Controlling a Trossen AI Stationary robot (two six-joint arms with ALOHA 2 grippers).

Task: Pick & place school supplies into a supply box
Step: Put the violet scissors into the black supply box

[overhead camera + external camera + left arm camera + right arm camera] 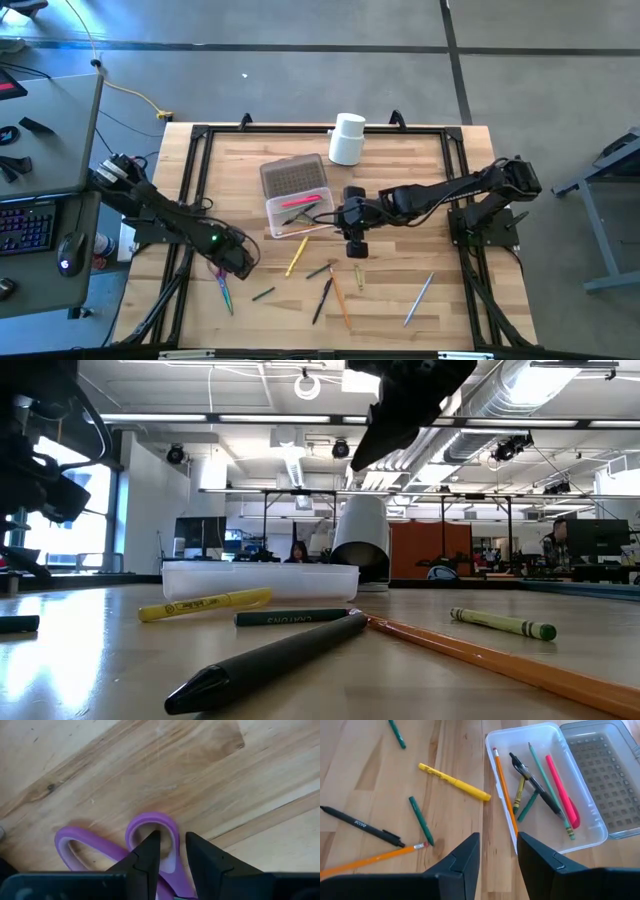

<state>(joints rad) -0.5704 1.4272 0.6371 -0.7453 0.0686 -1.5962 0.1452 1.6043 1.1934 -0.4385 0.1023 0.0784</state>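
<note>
The purple-handled scissors (pixel 222 285) lie flat on the table's near left part. My left gripper (pixel 240 262) is open over their handles; in the left wrist view (pixel 171 836) one finger stands inside a handle ring (pixel 150 820) and the other outside it. The clear supply box (pixel 300 215) sits at mid-table with its textured lid (pixel 605 775) laid open. It holds a pink highlighter (pixel 562 787), a black pen (pixel 535 780) and green pencils. An orange pencil (pixel 504 790) lies along its long wall. My right gripper (pixel 498 837) hangs open above the box's near edge. My left gripper comes from above, pointing down, with the wall of one handle ring (pixel 172 852) between its fingers. Whether either finger touches that wall, I cannot tell. The scissors lie flat on the table.
Loose on the table near the box are a yellow highlighter (pixel 297 255), a black pen (pixel 360 825), an orange pencil (pixel 340 297), green pencils (pixel 421 826) and a silver pen (pixel 418 298). A white cylindrical container (pixel 347 138) stands behind the box. A black frame runs along the table's edges.
</note>
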